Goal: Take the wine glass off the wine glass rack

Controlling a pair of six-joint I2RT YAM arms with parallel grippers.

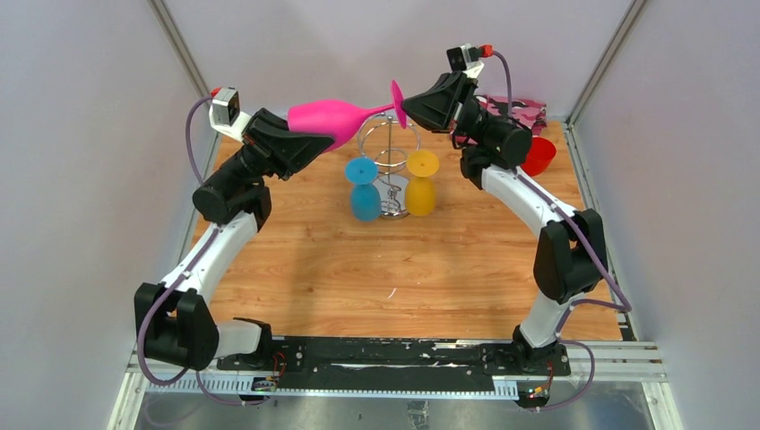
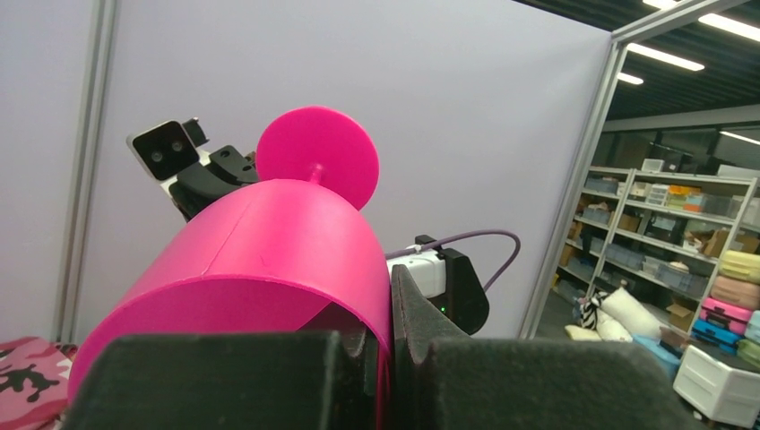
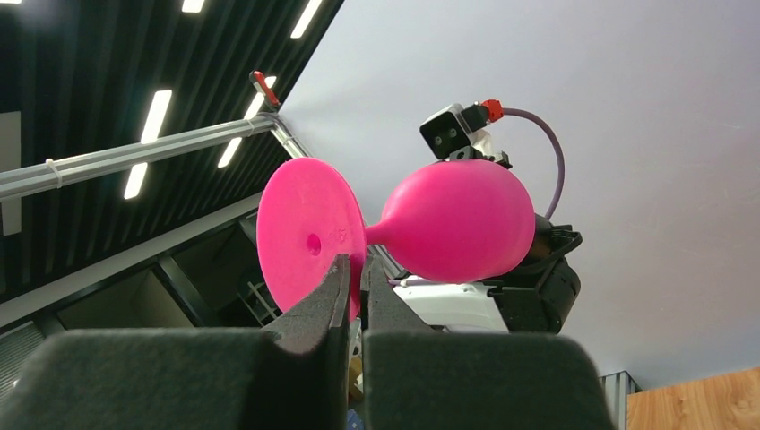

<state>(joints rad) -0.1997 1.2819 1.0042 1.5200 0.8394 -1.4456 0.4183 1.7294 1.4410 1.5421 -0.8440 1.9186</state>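
Top external shows me the pink wine glass [image 1: 328, 119] off the wine glass rack [image 1: 388, 143]. It lies on its side in the air just above the rack's wire loops, bowl to the left and foot to the right. The left gripper [image 1: 330, 140] is clamped on the bowl. In the left wrist view its fingers [image 2: 408, 309] pinch the thin wall at the rim, one inside the mouth and one outside. The right gripper [image 1: 406, 107] is closed narrowly on the foot. The right wrist view shows both of its fingertips [image 3: 333, 285] nipping the edge of the round disc, with the stem and bowl running away from it toward the other arm. So the glass is held at both ends, clear of the chrome wire.

The rack stands upright toward the back of the wooden table [image 1: 314, 269]. A blue glass [image 1: 364, 190] and a yellow glass [image 1: 420, 185] hang bowl-down on either side of its pole. A red bowl [image 1: 540, 155] sits at the far right of the table, partly hidden by the right arm, with a camouflage cloth [image 1: 522, 111] behind it.
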